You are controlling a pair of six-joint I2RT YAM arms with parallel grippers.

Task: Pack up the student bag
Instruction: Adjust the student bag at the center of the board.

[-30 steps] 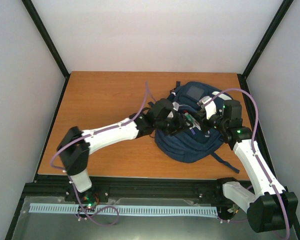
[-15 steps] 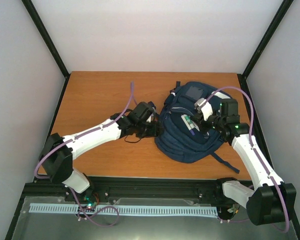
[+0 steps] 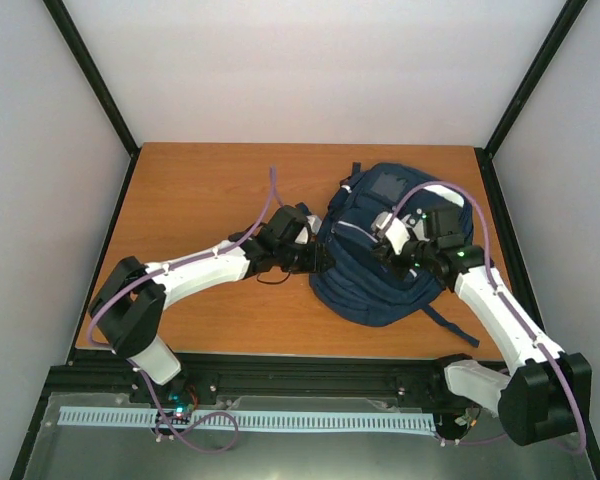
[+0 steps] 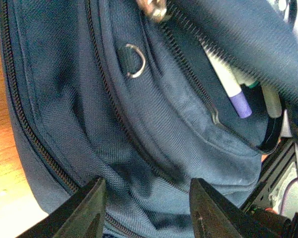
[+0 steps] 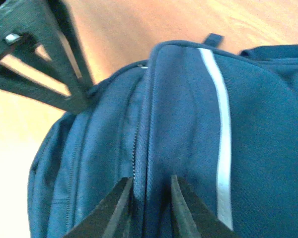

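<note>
Pens [image 4: 237, 95] in student bag [image 3: 380, 275] pocket [image 4: 188, 124], zip not closed; left gripper [image 4: 146, 208] half-open, empty; right gripper [image 5: 149, 206] near-closed astride seam [image 5: 140, 144], grip unclear.

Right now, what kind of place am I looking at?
Probably a robot test cell: a wooden table boxed in by plain white panels on black posts, with a left arm and right arm bolted along its near edge, both reaching to a navy bag.

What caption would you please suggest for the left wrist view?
Left end effector open at the student bag, pens showing in its unzipped pocket.
</note>
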